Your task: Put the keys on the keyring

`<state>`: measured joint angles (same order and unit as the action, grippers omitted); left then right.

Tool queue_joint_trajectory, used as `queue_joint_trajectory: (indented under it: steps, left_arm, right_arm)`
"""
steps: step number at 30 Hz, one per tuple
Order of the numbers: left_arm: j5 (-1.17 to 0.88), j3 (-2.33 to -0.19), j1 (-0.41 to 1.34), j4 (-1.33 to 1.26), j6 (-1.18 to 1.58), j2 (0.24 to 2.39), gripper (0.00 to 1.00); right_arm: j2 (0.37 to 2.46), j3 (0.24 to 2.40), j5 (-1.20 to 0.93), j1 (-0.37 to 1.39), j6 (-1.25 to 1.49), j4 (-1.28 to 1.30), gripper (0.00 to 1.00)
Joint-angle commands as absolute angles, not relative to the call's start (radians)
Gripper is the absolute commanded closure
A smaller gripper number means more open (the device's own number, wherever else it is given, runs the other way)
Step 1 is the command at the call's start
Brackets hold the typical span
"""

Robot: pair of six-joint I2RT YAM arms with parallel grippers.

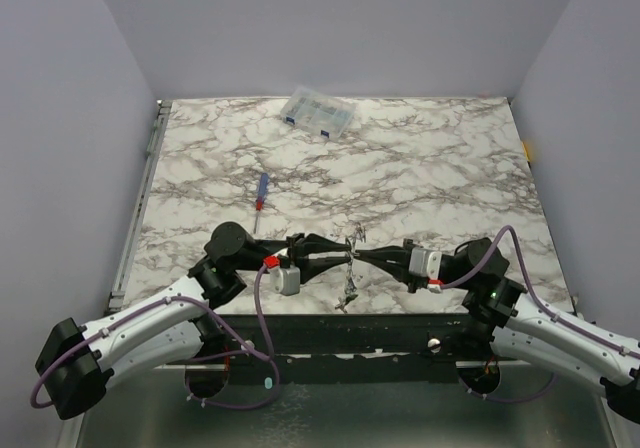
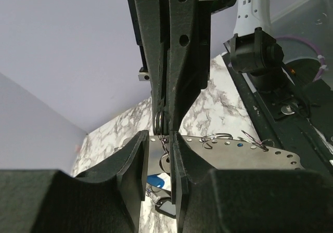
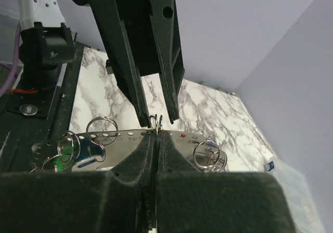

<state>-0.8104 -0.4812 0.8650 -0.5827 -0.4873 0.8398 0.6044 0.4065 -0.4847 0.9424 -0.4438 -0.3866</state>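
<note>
Keyring point(image 1: 350, 252) and keys point(image 1: 346, 290) are sitting well apart from the only container in the top view. That is a clear compartment box point(image 1: 318, 115) lying at the far edge of the counter point(image 1: 430, 168). A few blue bits are showing through its wall, and the rest of its contents are too small to tell. A red-and-blue screwdriver point(image 1: 260, 196) is lying between the box and the arms. Near the counter's near edge the left jaws and the right jaws are meeting tip to tip at the keyring, with the keys dangling below it.

In the left wrist view the keyring is showing as a flat grey metal plate with a row of holes, stretching to the right behind the left jaws. Those jaws are standing partly open, with a small wire ring point(image 2: 159, 124) sitting just above the gap. I cannot tell whether it is touching either pad. The right jaws are reaching in from above, pressed together at that ring. A blue-tagged key point(image 2: 155, 180) is hanging under the plate.

In the right wrist view the right jaws are pressing shut on the plate's upper edge, exactly where the small wire ring is standing up. The left jaws are straddling that ring from the opposite side, their tips apart. A green-tagged key point(image 3: 65, 149) is hanging among more rings at the plate's left end.
</note>
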Motion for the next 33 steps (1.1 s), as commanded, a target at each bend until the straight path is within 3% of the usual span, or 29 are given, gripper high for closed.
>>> queue_joint_trajectory:
  steps: [1, 13, 15, 18, 25, 27, 33]
  left_arm:
    - [-0.873, -0.480, 0.861, -0.610, -0.468, 0.856, 0.73]
    - [-0.864, -0.484, 0.861, -0.621, -0.444, 0.890, 0.83]
    - [-0.864, -0.486, 0.862, -0.621, -0.441, 0.895, 0.87]
    - [-0.866, -0.489, 0.861, -0.622, -0.435, 0.901, 1.00]
    - [-0.794, -0.495, 0.862, -0.623, -0.412, 0.905, 1.00]
    - [-0.775, -0.495, 0.861, -0.623, -0.410, 0.904, 1.00]
    - [-0.718, -0.491, 0.860, -0.621, -0.415, 0.889, 1.00]
  right_arm:
    - [0.610, 0.441, -0.524, 0.945, -0.444, -0.420, 1.00]
    - [0.625, 0.452, -0.555, 0.945, -0.447, -0.429, 1.00]
    - [0.629, 0.451, -0.566, 0.945, -0.441, -0.442, 1.00]
    - [0.639, 0.449, -0.582, 0.945, -0.426, -0.470, 1.00]
    - [0.657, 0.449, -0.595, 0.945, -0.410, -0.488, 1.00]
    - [0.652, 0.451, -0.586, 0.945, -0.410, -0.478, 0.96]
    - [0.632, 0.458, -0.562, 0.945, -0.415, -0.414, 0.74]
